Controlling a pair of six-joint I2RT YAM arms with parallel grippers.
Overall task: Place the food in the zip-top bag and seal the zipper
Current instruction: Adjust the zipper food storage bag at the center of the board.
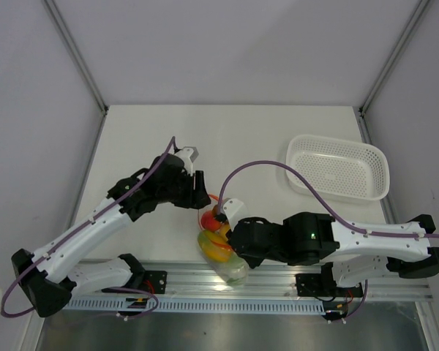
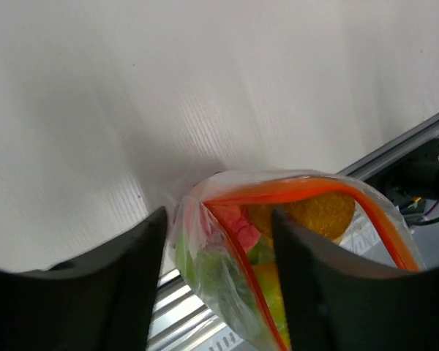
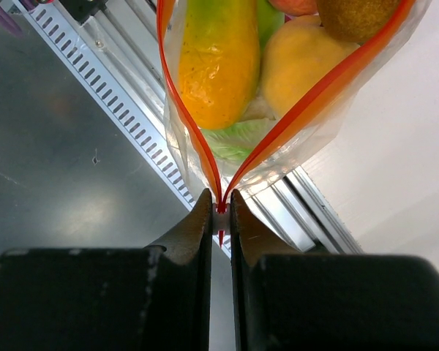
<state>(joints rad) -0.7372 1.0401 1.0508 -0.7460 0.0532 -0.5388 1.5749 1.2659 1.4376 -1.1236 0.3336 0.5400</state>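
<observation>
The clear zip-top bag (image 1: pixel 221 252) hangs between my two grippers over the table's near edge, its mouth gaping. The food (image 3: pixel 219 58) lies inside it: yellow-orange, yellow, green, red and brown pieces. The red-orange zipper (image 3: pixel 186 124) spreads in a V from my right gripper (image 3: pixel 221 208), which is shut on the zipper's end. My left gripper (image 2: pixel 219 248) straddles the bag's other corner. One finger is outside the bag (image 2: pixel 205 270) and one is over its mouth, with the zipper (image 2: pixel 293 191) lip between them. Its jaws stand apart and are not pressed on the plastic.
A white perforated basket (image 1: pixel 338 167) stands at the back right of the table (image 1: pixel 241 139). The aluminium rail (image 1: pixel 278 281) with the arm bases runs along the near edge, right under the bag.
</observation>
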